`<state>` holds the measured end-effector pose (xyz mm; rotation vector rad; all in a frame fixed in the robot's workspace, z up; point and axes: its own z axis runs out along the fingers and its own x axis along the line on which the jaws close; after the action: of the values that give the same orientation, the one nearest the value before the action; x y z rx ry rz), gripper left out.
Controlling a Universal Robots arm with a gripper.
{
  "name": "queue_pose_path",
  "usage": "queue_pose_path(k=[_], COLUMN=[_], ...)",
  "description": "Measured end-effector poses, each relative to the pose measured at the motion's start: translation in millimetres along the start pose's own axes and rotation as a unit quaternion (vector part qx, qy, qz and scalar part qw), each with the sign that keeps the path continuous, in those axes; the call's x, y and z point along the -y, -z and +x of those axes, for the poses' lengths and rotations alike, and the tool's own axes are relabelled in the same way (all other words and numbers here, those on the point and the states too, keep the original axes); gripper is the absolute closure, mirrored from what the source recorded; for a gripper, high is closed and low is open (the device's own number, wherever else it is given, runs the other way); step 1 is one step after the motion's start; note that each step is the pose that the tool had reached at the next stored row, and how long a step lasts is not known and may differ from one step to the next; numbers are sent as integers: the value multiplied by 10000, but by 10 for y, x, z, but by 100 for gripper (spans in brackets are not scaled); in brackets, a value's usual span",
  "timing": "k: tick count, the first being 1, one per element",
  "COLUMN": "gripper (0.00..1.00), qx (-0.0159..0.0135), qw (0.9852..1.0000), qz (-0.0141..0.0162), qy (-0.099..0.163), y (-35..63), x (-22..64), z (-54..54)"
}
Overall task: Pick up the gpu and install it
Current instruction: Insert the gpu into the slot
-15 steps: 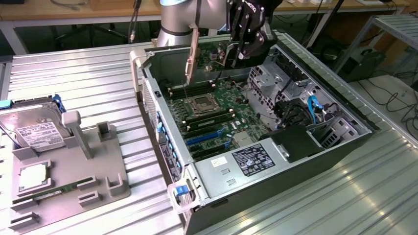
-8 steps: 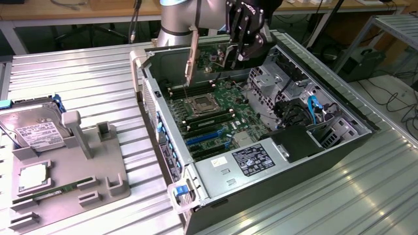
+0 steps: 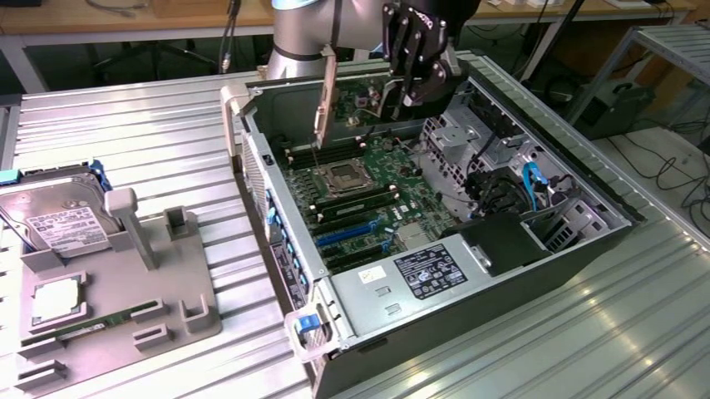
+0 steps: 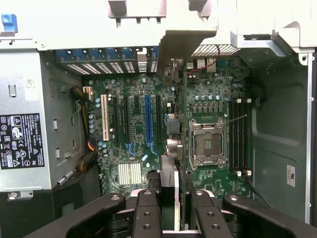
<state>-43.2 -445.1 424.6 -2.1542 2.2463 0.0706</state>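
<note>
Above the open computer case (image 3: 577,179), the gripper (image 3: 413,93) clamps the gpu (image 3: 367,104) edge-on, needing alignment over 1 slot (image 4: 147,121).

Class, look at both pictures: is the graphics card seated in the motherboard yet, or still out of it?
Out. The graphics card hangs on edge in the gripper, above the open computer case, clear of the blue slot.

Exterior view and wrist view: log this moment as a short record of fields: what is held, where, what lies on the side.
gripper: shut on the gpu
gpu pose: edge-on, hanging above the open computer case, not seated
below the gpu: motherboard with expansion slots
parts tray: hard drive at the exterior view's left
</note>
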Motion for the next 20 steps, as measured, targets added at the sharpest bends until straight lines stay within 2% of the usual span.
queue_pose_path(k=[20], gripper=[72], qx=[0], qw=[10000], qz=[-2], qy=[36], y=[-104], x=[2], z=[10])
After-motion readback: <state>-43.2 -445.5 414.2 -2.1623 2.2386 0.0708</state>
